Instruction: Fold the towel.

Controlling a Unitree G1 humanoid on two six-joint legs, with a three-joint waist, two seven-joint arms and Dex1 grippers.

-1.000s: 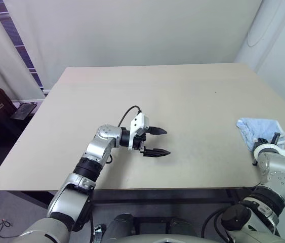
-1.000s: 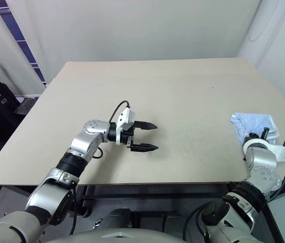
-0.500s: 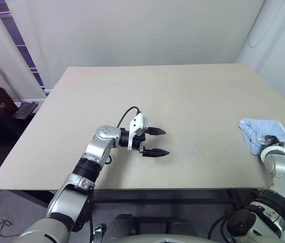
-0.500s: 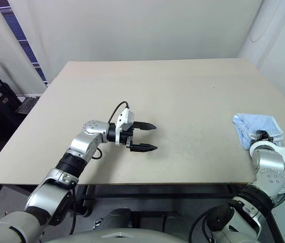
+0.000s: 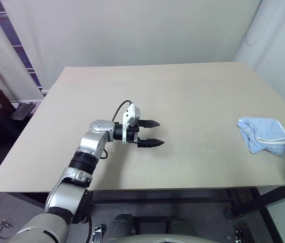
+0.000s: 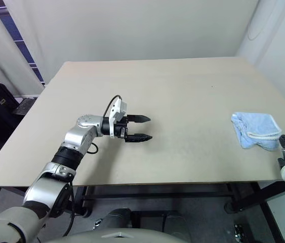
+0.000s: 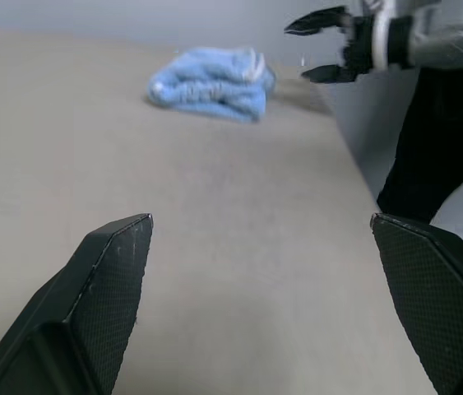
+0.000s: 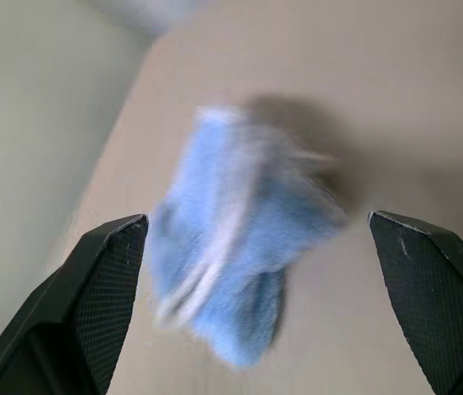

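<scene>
The beige table [image 5: 182, 91] spans most of the head views, a broad plain top with its near edge running across the lower part of the scene. Over its middle, somewhat toward the robot's left, the left arm reaches in with its left pincer [image 5: 149, 133] pointing level toward the robot's right; its two black fingers stand spread apart with nothing between them, hanging well above the tabletop. The towel [image 5: 262, 134], a light-blue terry cloth with a whitish hem, lies folded into a small, compact packet near the table's right edge, well apart from the left pincer. Nothing holds it. The right pincer [image 7: 330, 45] hangs off the table's right side, close to the near right corner and apart from the towel; seen from the left wrist, its black fingers [image 7: 312, 20] are parted and empty. In the right wrist view the towel [image 8: 239, 239] lies ahead between that pincer's wide-spread fingers [image 8: 99, 304], untouched by them.
</scene>
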